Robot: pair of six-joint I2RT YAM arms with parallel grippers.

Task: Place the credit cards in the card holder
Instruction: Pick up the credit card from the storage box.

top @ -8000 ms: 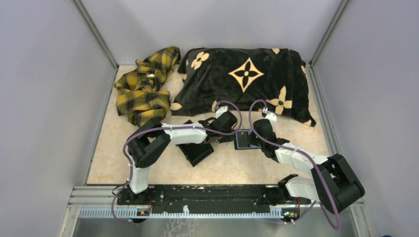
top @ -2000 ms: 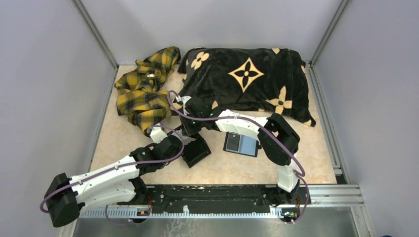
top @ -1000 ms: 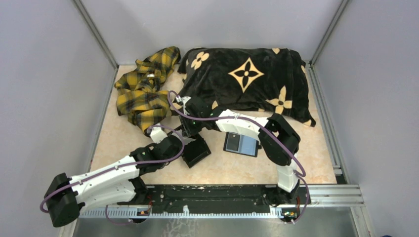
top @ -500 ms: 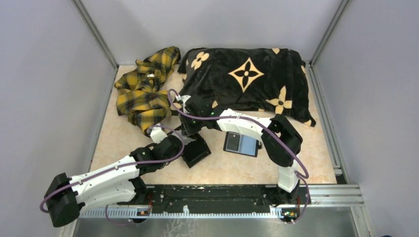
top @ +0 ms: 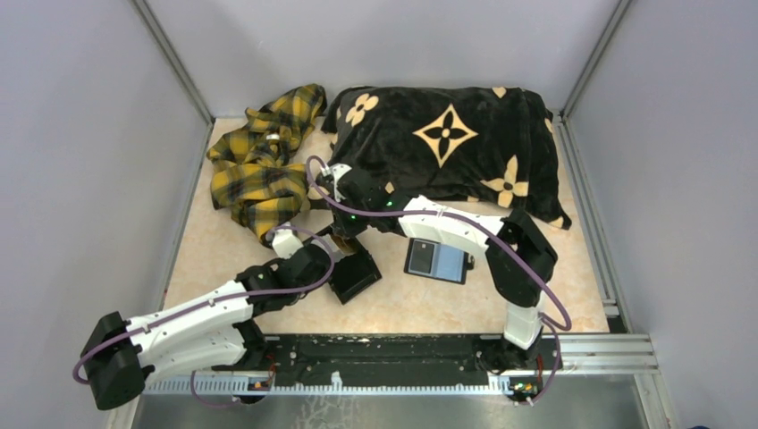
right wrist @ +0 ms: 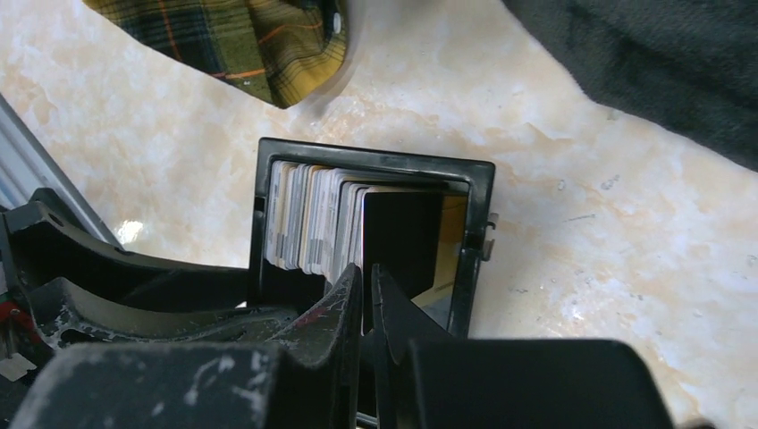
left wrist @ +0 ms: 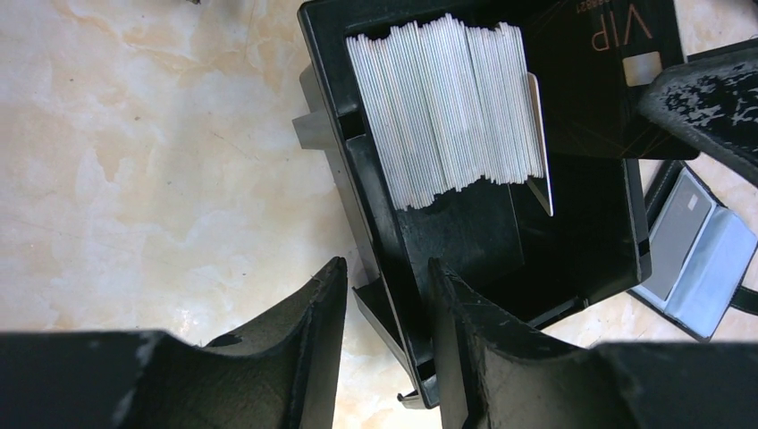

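Straddles black tray (left wrist: pixel 474 241) wall with left gripper (left wrist: pixel 386 268), fingers half-spread; pinches black VIP card (left wrist: pixel 594 89) with right gripper (right wrist: pixel 365 268), fingers almost closed, beside credit cards (left wrist: pixel 442 107) stacked upright in tray; shows card holder (top: pixel 435 259) open, just beside tray.

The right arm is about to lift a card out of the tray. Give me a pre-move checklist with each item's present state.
1. Right gripper pinching the black VIP card: ok, its fingers are closed on the card.
2. Only one card pinched: cannot tell; the white cards stand right against it.
3. Left gripper steadying the black card tray: cannot tell; its fingers straddle the tray's wall, but clamping is unclear.
4. Card holder open, panels up: ok, it lies beside the tray.
5. Free slot in the holder: cannot tell.
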